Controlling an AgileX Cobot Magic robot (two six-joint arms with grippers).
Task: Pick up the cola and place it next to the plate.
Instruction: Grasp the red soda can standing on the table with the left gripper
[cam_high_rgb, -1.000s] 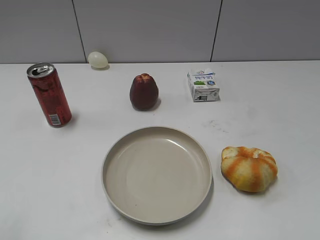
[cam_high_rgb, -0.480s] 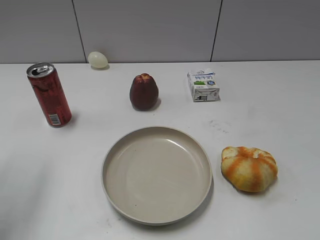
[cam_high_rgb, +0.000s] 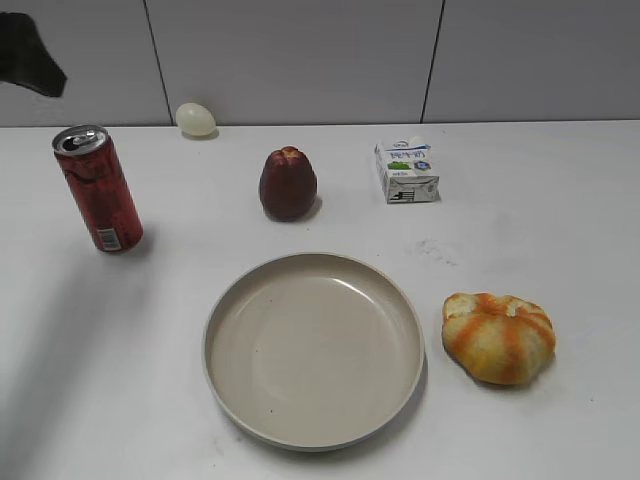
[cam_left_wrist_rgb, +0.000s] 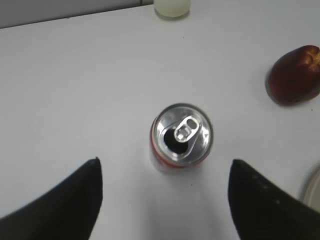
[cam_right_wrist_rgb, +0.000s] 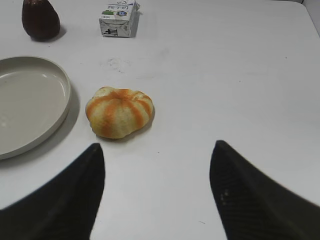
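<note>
Two pincers show only as cropped dark fingers. Your left pincer (cam_left_wrist_rgb: 165, 197) is spread wide above the cola (cam_high_rgb: 98, 189), touching nothing; the can stands upright near the bench's (cam_high_rgb: 560, 210) far left corner, its side mostly hidden from the wrist view. From outside you get just a dark scrap of that arm at the top left. Your right pincer (cam_right_wrist_rgb: 157, 192) gapes wide too, near the bun (cam_right_wrist_rgb: 119, 112). The plate (cam_high_rgb: 313, 349) sits mid-bench by the near edge, well apart from the cola.
</note>
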